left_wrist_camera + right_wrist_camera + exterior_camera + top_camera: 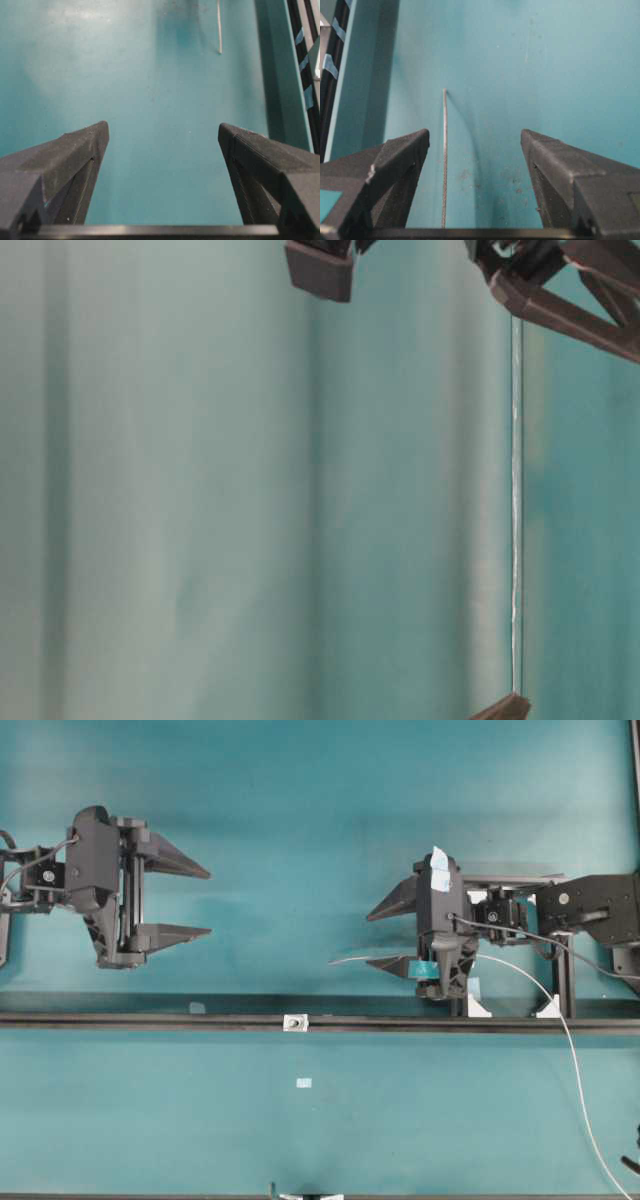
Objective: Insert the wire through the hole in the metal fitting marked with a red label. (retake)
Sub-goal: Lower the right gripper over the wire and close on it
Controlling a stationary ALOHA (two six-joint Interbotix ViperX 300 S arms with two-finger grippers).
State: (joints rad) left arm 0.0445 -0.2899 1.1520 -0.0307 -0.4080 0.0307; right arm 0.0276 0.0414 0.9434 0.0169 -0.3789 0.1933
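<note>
Overhead view, near edge first: a small pale tape square (304, 1083) lies on the teal table (300, 810) at about 6 o'clock from frame centre. Just beyond it a dark rail (150, 1019) crosses the frame from 9 to 3 o'clock, and the metal fitting (295, 1022) sits on that rail, slightly left of centre. The hole in it is too small to make out.

The wire (565, 1030) comes up from the 5 o'clock corner, arcs over the rail and passes under the right gripper (384, 938); its free tip pokes out at 9 o'clock from that gripper, just beside the lower finger. Tip and fitting are well apart, the fitting at about 7 o'clock from the tip.

Right gripper: jaws spread wide, nothing pinched. In the right wrist view the wire (444, 160) runs between the fingers, close beside the left one, gap visible on both sides.

Left gripper (186, 901), at 9 o'clock in the overhead view: jaws apart, empty, pointing toward 3 o'clock. Left wrist view shows bare table between the fingers (75, 155), with the wire tip (219, 30) far ahead at 1 o'clock.

Table-level view: wire (517, 510) appears as a thin bright line; dark gripper parts sit at the top edge.
</note>
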